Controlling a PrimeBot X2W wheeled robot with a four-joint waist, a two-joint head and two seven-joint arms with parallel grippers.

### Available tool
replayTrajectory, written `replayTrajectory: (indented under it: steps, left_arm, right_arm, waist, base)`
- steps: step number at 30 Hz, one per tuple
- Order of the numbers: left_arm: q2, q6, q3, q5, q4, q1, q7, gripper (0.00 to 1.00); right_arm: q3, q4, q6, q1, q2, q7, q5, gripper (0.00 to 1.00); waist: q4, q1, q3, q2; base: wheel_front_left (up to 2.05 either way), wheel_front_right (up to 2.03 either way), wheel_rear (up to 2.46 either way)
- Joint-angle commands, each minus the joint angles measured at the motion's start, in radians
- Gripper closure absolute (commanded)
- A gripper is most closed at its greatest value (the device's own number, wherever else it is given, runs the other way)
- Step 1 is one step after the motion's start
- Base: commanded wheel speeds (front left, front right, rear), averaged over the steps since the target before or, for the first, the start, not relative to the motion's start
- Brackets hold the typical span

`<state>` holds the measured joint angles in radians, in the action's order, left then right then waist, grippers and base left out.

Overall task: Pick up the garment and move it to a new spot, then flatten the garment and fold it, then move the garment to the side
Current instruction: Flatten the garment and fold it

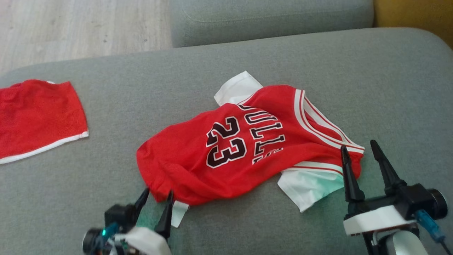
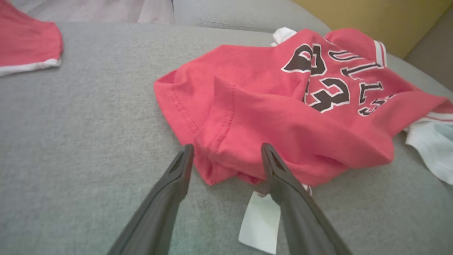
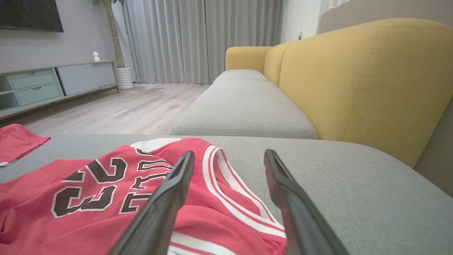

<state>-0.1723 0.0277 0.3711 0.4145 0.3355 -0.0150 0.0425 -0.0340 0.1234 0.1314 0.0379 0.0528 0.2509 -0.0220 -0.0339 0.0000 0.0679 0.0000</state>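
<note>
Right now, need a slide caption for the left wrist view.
Left gripper, fingers open either side of the bunched hem of a crumpled red jersey on the grey cushion.

Holds the left claw (image 1: 159, 192) low at the lower left of the head view, with its two dark fingers (image 1: 165, 214) spread apart, pointing up and leaning a bit to the right. Holds the right claw (image 1: 357, 144) at the lower right, reaching further up, with its long fingers wide apart too and leaning a bit left. Ends in a white left wrist (image 1: 145, 241) and a white right wrist (image 1: 375, 219).
</note>
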Motion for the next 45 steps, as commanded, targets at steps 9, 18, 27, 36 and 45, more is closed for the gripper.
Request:
replayTrajectory:
  steps: [9, 18, 27, 36, 45]
  left_arm:
    - [-0.052, 0.031, 0.041, -0.083, 0.097, -0.196, -0.070, 0.00]
    - [-0.062, 0.023, 0.053, -0.079, 0.134, -0.204, -0.096, 0.40]
    - [-0.081, 0.029, 0.063, -0.056, 0.053, -0.163, -0.136, 1.00]
    - [-0.087, -0.021, -0.028, 0.077, -0.198, 0.023, -0.149, 1.00]
    - [-0.071, -0.076, -0.071, 0.190, -0.337, 0.232, -0.190, 1.00]
  right_arm:
    - [-0.035, -0.024, -0.001, -0.038, 0.020, 0.011, -0.002, 0.00]
    - [-0.030, -0.018, -0.001, -0.027, 0.018, 0.011, -0.004, 0.00]
    - [-0.012, -0.019, -0.001, -0.016, 0.014, 0.011, -0.003, 0.00]
    - [-0.005, -0.020, -0.001, 0.009, 0.009, 0.011, -0.002, 0.00]
    - [-0.001, -0.024, -0.001, 0.024, 0.011, 0.011, 0.000, 0.00]
  waist:
    - [-0.041, 0.0000, 0.027, 0.0000]
    - [-0.066, 0.0000, 0.015, 0.0000]
    - [-0.037, 0.0000, 0.006, 0.0000]
    - [0.013, 0.0000, -0.021, 0.0000]
    - [0.072, 0.0000, -0.021, 0.0000]
  base:
    - [0.00, 0.00, 0.00]
    - [0.00, 0.00, 0.00]
    - [0.00, 0.00, 0.00]
    - [0.00, 0.00, 0.00]
    - [0.00, 0.00, 0.00]
